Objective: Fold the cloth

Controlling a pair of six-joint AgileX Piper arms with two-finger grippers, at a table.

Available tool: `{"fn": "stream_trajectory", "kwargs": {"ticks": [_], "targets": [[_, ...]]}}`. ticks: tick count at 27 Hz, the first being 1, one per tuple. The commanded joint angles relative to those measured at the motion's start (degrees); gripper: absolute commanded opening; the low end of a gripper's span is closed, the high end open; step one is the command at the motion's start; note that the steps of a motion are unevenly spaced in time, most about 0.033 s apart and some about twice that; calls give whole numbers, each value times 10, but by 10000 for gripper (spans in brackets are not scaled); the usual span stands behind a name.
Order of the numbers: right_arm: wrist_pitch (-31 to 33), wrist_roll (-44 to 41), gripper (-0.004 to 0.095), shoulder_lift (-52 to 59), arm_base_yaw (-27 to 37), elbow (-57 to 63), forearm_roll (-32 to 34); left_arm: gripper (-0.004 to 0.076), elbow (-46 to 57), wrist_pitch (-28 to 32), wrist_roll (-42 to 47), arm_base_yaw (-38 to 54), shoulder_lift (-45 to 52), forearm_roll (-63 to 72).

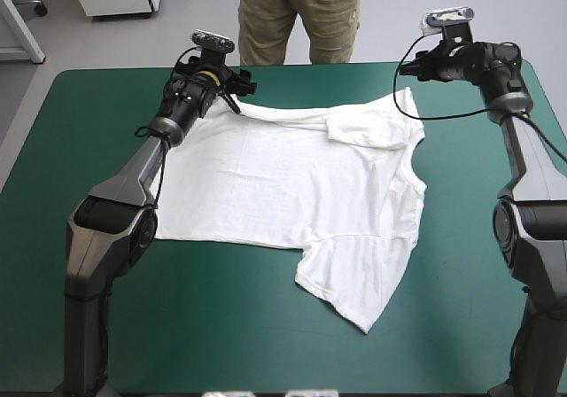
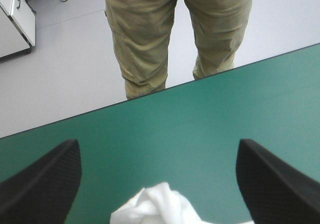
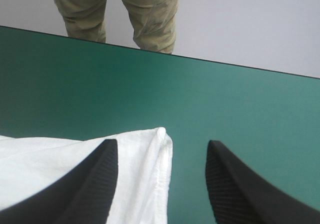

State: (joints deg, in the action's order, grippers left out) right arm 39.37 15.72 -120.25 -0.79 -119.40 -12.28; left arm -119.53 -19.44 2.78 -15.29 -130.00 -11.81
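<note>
White short-sleeved T-shirt (image 1: 283,193), spread mostly flat on teal-green cover, far edge folded over, one sleeve toward near edge

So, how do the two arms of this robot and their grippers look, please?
Both the left arm and the right arm are dark grey, with rounded black joint housings and slimmer grey links. The left gripper and right gripper each have two broad black fingers, curved like fins, with a finely ribbed surface.
</note>
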Motion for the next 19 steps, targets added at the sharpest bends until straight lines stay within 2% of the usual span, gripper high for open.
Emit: {"fn": "stream_trajectory", "kwargs": {"ticks": [1,12,14,15,19], "targets": [[11,5,514,84,8,-27,13,595,-21,-20,5,-1,98,-5],[253,-17,509,260,8,-22,-13,472,-15,-362,-28,-1,326,-1],[304,-24,509,290,7,-3,-15,473,9,-400,-40,-1,366,-1],[320,-32,508,321,4,37,-15,473,54,-429,-45,-1,406,-5],[311,-52,486,400,-7,170,-10,473,216,-436,-37,0,505,2]]}}
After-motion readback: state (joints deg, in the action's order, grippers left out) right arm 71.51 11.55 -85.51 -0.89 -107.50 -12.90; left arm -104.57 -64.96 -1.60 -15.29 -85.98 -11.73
